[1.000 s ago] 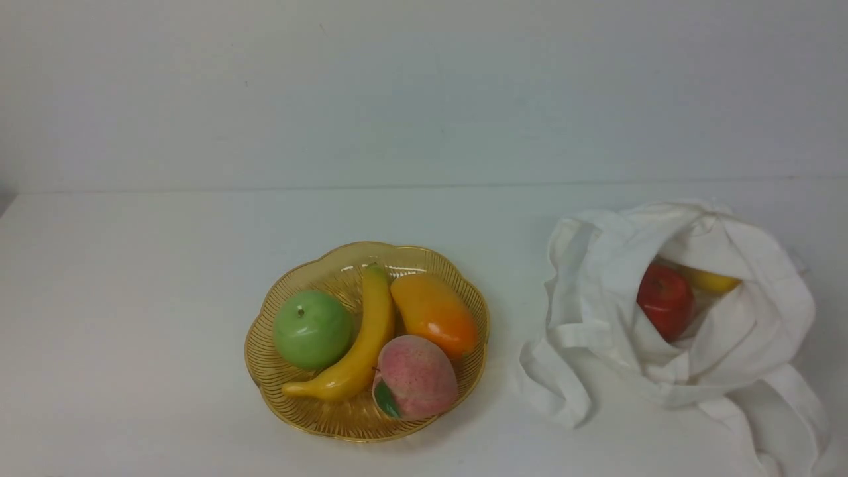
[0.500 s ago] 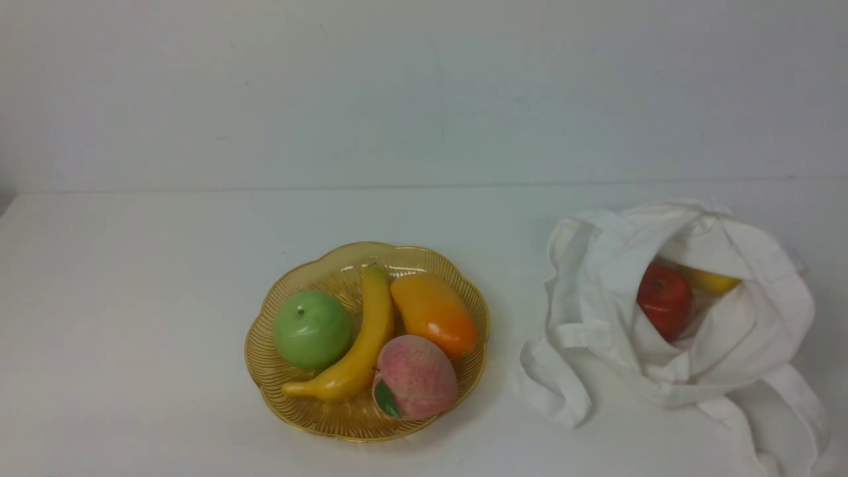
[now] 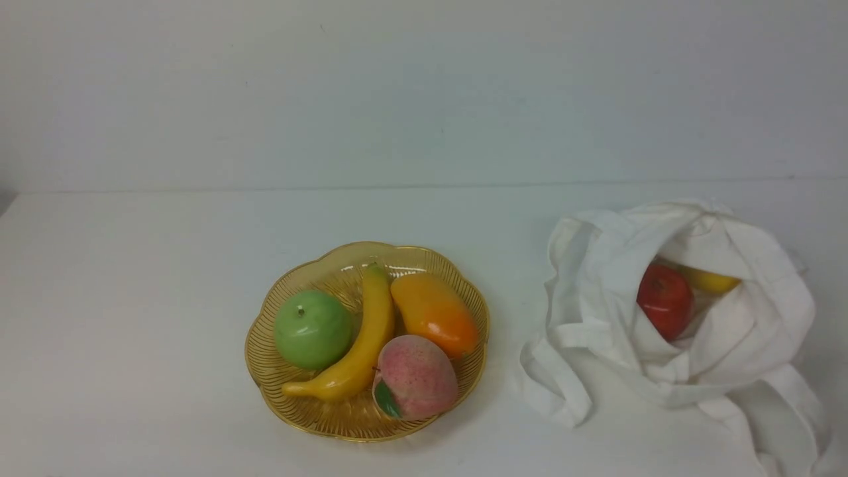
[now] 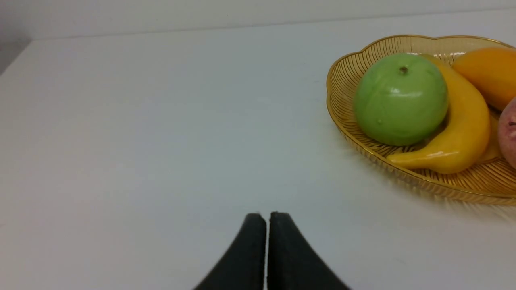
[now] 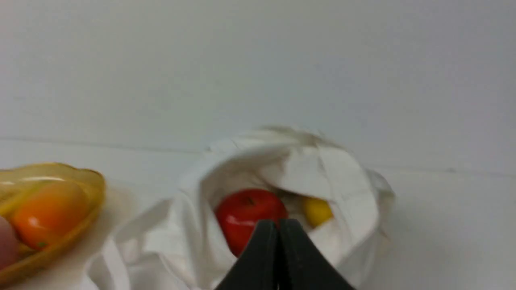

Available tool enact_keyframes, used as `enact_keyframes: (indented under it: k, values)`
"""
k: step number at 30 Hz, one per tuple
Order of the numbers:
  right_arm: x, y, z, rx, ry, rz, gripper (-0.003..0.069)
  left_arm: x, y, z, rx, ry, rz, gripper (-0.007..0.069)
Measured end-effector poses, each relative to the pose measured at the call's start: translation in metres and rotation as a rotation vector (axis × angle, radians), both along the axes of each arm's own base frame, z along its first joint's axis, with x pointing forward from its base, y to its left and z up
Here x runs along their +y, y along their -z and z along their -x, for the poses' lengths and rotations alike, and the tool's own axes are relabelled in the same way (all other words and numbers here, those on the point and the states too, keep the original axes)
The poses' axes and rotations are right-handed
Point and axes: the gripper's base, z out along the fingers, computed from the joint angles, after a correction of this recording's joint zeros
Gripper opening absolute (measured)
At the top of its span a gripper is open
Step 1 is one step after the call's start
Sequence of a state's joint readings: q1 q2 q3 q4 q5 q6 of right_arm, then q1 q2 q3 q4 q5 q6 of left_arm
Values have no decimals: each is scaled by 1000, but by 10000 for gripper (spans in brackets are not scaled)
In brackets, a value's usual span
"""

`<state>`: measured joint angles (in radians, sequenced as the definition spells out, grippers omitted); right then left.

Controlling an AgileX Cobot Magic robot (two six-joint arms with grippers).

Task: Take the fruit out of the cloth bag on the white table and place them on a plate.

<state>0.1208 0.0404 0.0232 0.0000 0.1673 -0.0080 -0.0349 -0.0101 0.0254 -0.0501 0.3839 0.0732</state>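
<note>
On the right of the white table (image 3: 132,278) lies the cloth bag (image 3: 596,291), its mouth open toward me. A red apple (image 3: 664,301) and a small yellow fruit (image 3: 712,281) sit inside it. The amber plate (image 3: 265,371) at the centre holds a pink peach (image 3: 414,375). Neither arm shows in the front view. My right gripper (image 5: 277,222) is shut and empty, short of the bag (image 5: 346,177), with the red apple (image 5: 242,213) and the yellow fruit (image 5: 317,210) beyond its tips. My left gripper (image 4: 264,215) is shut and empty over bare table, apart from the plate (image 4: 342,76).
The plate also carries a green apple (image 3: 313,329), a long yellow banana (image 3: 361,344) and an orange mango (image 3: 434,314). A pale wall (image 3: 424,93) rises behind the table. The bag's straps (image 3: 563,391) trail toward the plate.
</note>
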Motion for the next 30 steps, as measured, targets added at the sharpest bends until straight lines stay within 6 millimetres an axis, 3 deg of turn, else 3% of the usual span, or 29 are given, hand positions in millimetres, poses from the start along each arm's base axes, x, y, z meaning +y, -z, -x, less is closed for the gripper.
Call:
enact_keyframes:
  k: [4,30]
  values:
    - [-6,15,5,143,88,26,-13,0,0,0,0,0,0,-8]
    - [-7,16,5,163,112,28,-14,0,0,0,-1,0,0,-8]
